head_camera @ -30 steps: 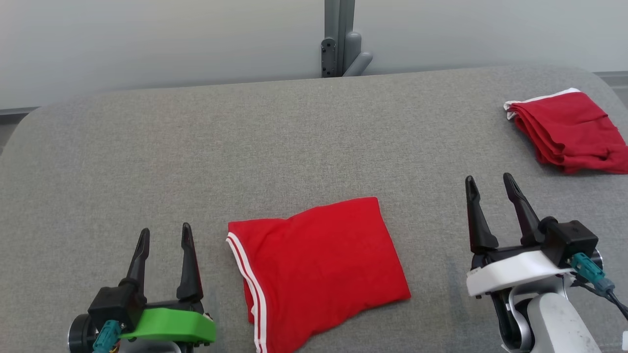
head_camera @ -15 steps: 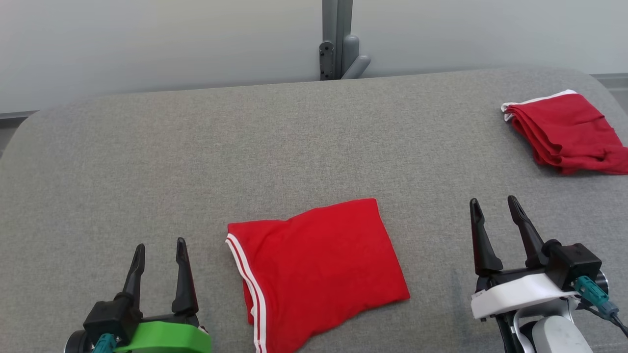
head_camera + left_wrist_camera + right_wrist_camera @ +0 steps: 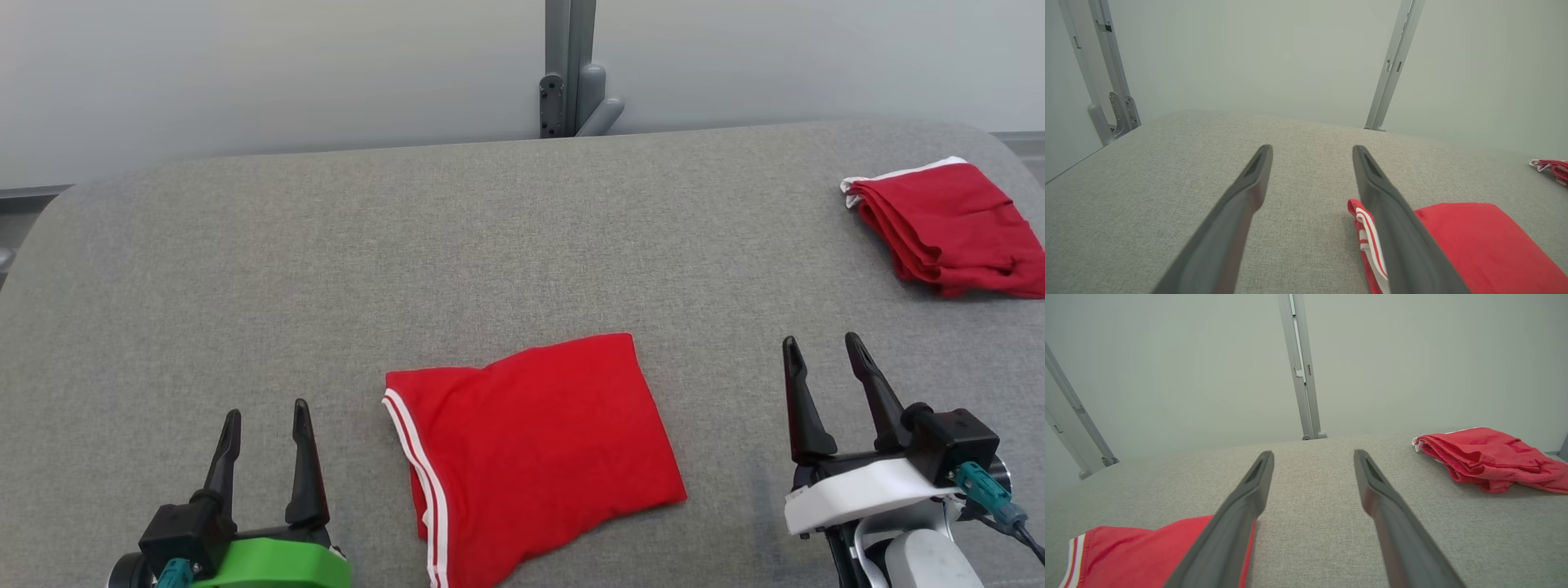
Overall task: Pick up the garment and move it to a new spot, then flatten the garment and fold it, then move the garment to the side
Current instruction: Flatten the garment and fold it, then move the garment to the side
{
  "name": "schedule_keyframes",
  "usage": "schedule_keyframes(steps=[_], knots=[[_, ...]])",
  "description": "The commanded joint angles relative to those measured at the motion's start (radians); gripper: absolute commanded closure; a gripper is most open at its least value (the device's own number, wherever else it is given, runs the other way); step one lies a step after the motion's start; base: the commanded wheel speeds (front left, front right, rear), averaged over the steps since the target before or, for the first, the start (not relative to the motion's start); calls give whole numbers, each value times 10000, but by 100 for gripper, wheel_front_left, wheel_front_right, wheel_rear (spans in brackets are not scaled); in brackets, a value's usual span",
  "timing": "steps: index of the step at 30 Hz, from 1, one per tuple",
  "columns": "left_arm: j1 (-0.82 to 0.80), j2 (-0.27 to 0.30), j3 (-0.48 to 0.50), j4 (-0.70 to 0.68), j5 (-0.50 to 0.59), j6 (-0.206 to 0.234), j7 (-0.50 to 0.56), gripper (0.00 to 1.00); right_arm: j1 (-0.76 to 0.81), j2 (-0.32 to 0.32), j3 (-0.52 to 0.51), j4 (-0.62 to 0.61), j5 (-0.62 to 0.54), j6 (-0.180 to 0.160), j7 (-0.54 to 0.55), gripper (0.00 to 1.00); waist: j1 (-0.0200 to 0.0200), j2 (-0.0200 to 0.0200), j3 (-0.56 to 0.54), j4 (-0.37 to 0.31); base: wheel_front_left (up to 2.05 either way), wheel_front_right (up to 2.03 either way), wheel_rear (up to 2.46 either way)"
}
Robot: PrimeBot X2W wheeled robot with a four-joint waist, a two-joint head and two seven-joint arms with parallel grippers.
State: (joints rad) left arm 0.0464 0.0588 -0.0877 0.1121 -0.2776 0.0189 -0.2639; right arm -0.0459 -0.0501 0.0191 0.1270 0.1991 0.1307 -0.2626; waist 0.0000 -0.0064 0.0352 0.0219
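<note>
Folded garment (image 3: 535,453) lay at 6 o'clock on the table (image 3: 490,245) | left claw (image 3: 267,408) at 7 o'clock, right claw (image 3: 820,339) at 4 o'clock, both wide, empty | judged: folding done, move aside outstanding | red pile (image 3: 951,224) at 2 o'clock.

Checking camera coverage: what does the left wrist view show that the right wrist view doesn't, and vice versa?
Left wrist view: the left gripper, open, one finger in front of the striped hem of the folded garment. Right wrist view: the right gripper, open, and the second garment whole, heaped. Both: the grey padded surface, the folded garment, a pale wall with metal posts; the left wrist view catches a sliver of the second garment.
</note>
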Motion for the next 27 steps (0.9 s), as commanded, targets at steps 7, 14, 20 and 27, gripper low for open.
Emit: schedule_keyframes(steps=[7, 14, 20, 27], knots=[[142, -41, 11, 88, 112, -88, -2, 0, -263, -9, 199, 610, 96, -1, 635, 0, 0, 64, -88, 221, 0, 0, 0], [151, -64, -122, 134, 122, -47, -2, 0, -854, -15, 825, 1450, 316, -1, 2009, 0, 0, 64, -69, 590, 0, 0, 0], [124, -75, -245, 168, 59, -19, -1, 0, -1654, -564, 1528, 2508, 1102, -1, 3566, 0, 0, 64, 39, 1092, 0, 0, 0], [60, -80, -338, 219, 5, -29, -2, 0, -2350, -1266, 2233, 3586, 2478, -1, 4727, 0, 0, 64, 225, 1688, 0, 0, 0]])
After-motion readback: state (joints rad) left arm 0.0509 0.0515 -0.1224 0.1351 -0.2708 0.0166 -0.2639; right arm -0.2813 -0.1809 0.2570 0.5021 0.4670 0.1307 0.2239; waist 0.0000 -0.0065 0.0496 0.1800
